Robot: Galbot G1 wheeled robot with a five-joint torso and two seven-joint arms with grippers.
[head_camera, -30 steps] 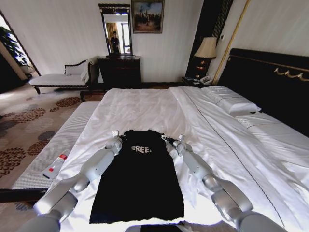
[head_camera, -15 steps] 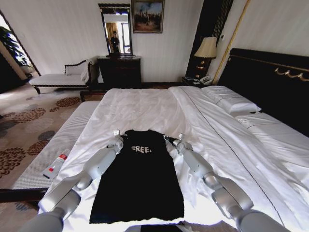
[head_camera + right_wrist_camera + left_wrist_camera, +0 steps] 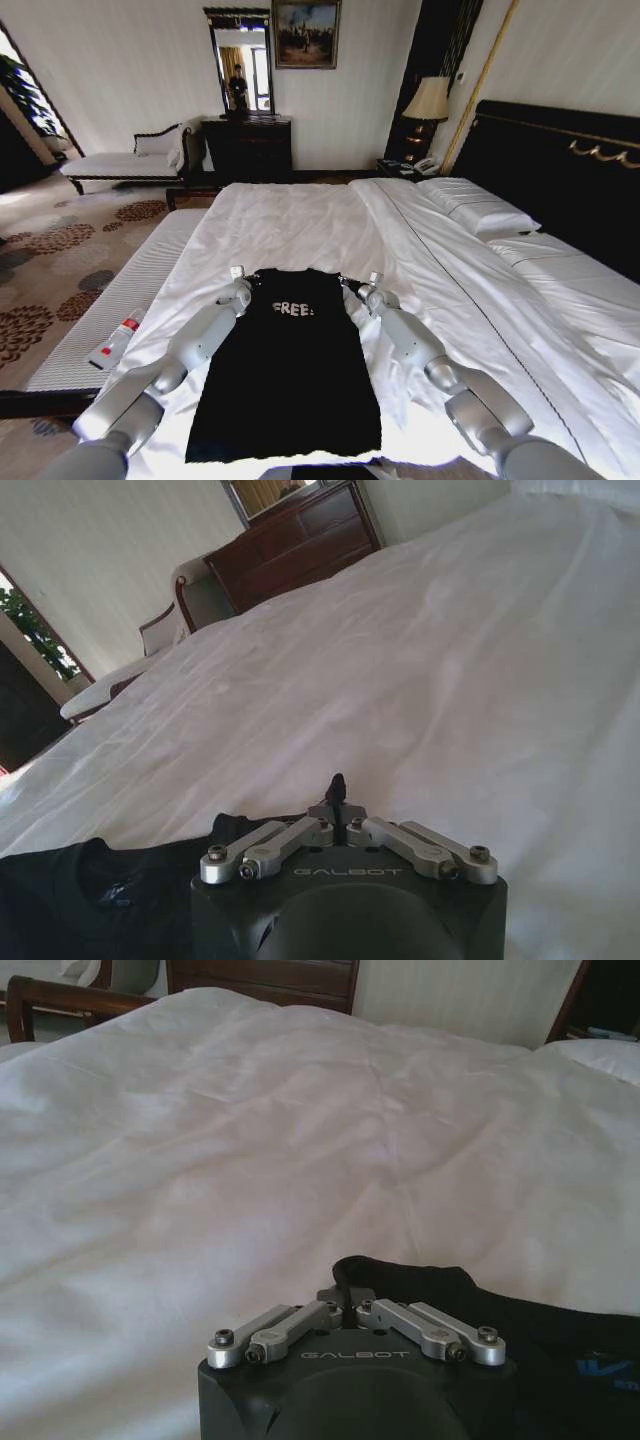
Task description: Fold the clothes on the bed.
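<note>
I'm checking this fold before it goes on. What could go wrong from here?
The left hand and right hand each pinch a shoulder corner of the black T-shirt. The pinch in each wrist view looks thin, so a corner might slip out. A hand may also have caught the white sheet underneath, dragging bedding along. If the two hands travel unevenly, the fold would likely come out skewed.

the t-shirt (image 3: 285, 365) is black with white "free!" lettering across the chest. the bed (image 3: 300, 225) wears plain white sheets, backed by a black headboard (image 3: 560, 175) (gold trim near its top). both arms are silver-grey. the carpet (image 3: 45, 270) is beige with a brown floral pattern.
</note>
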